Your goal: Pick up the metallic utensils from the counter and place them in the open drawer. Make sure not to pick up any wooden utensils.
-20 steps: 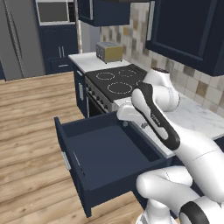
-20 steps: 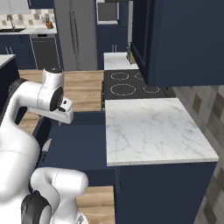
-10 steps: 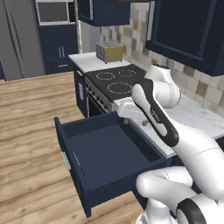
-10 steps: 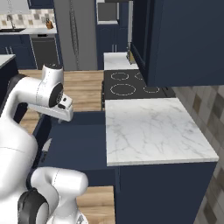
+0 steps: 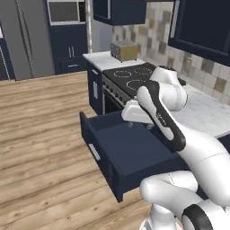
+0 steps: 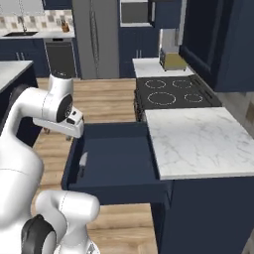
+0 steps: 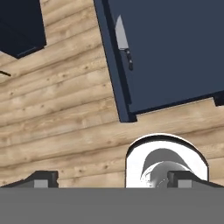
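A: Where is the knife (image 7: 124, 46) at this moment?

B: It lies flat inside the open drawer (image 6: 116, 159), close to the front wall of the box. In the hand view the silver blade and the black handle are parallel to that wall. In the right base view I see a small pale shape (image 6: 83, 164) at the same place, near the left side of the drawer; I think it is the same knife, but it is too small there to be sure.

A: And the gripper?

B: The gripper (image 7: 112, 179) is wide open and holds nothing. Its two dark fingertips (image 7: 42, 179) stand far apart at the bottom of the hand view, over the wooden floor (image 7: 57, 113), just outside the drawer's front. In the right base view the hand (image 6: 67, 126) hangs beside the far left corner of the drawer, above its rim.

A: What about the surface?

B: The white marble surface (image 6: 198, 141) is to the right of the drawer, next to the black cooktop (image 6: 171, 92). A toaster (image 5: 124, 50) stands on the far counter behind the cooktop.
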